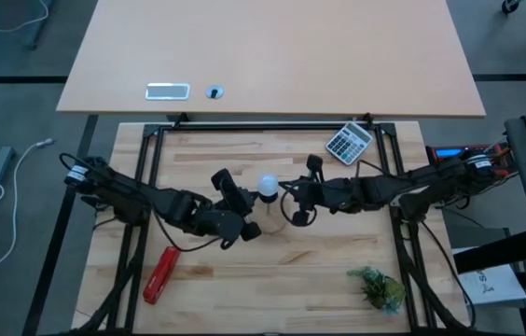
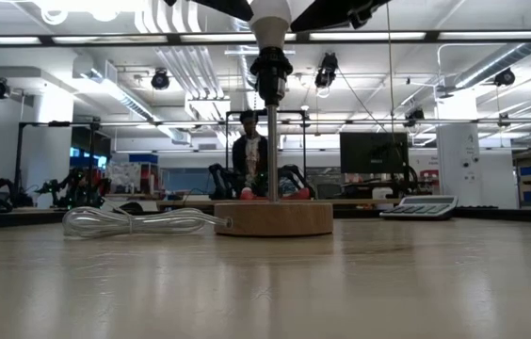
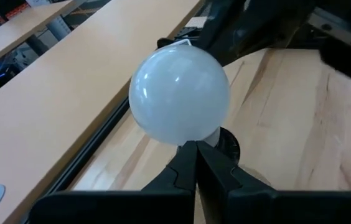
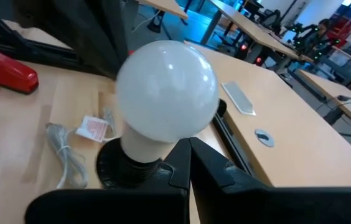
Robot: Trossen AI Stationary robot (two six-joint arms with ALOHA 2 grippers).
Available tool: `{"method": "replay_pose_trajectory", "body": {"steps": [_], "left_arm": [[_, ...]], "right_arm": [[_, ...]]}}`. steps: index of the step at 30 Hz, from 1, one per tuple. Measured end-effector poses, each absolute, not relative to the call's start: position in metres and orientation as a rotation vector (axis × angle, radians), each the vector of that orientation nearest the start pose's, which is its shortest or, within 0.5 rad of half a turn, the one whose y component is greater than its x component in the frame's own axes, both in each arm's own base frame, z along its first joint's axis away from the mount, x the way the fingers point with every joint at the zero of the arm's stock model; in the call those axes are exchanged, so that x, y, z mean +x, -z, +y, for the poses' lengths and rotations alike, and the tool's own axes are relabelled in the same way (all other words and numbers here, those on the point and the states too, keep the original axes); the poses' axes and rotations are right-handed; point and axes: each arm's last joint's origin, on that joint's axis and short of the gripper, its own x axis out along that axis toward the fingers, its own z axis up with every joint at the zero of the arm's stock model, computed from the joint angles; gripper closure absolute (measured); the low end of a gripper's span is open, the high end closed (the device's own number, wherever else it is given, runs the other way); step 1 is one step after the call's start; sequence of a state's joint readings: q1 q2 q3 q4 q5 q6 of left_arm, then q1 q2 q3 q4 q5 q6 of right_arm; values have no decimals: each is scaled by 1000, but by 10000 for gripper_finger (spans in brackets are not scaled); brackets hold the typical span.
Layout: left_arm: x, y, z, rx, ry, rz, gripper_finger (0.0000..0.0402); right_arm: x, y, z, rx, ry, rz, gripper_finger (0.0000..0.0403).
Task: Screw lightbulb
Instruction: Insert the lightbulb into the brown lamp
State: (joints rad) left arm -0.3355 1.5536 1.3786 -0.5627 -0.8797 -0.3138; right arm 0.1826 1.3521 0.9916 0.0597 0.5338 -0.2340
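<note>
The white lightbulb (image 1: pixel 269 185) sits upright in the black socket (image 2: pixel 271 66) on top of a thin rod (image 2: pixel 272 151). The rod rises from a round wooden disc (image 2: pixel 273 218) that rests flat on the table. My left gripper (image 3: pixel 195 146) is shut at the bulb's left side, and my right gripper (image 4: pixel 187 148) is shut at its right side. In the high view the two grippers (image 1: pixel 255 195) (image 1: pixel 283 190) meet at the bulb from opposite sides. A clear cable (image 2: pixel 138 221) lies coiled beside the disc. My left gripper touches the bulb's lower curve by its neck (image 3: pixel 208 133) with its shut fingertips, coming slanting down from the table's left. The bulb stays upright in the socket. My right gripper touches the bulb's underside above the neck (image 4: pixel 174 138) with its shut fingertips, coming from the table's right, close to level.
A red stapler (image 1: pixel 160 275) lies at the near left, a calculator (image 1: pixel 349 142) at the far right and a small green plant (image 1: pixel 378 287) at the near right. A paper tag (image 4: pixel 91 127) lies by the cable. A person (image 2: pixel 247 151) stands far behind the table.
</note>
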Motion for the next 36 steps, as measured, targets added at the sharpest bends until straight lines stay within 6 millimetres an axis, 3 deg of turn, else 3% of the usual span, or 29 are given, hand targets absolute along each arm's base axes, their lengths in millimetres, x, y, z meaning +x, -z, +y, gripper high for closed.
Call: {"method": "replay_pose_trajectory", "body": {"steps": [15, 25, 36], "left_arm": [[319, -321, -79, 132, -638, 565, 402], [304, -334, -96, 92, -578, 519, 402], [316, -328, -93, 101, -582, 516, 401]], "right_arm": [[297, -302, 56, -335, 237, 320, 403], [293, -300, 45, -374, 403, 386, 403], [297, -307, 41, -351, 320, 311, 403]]}}
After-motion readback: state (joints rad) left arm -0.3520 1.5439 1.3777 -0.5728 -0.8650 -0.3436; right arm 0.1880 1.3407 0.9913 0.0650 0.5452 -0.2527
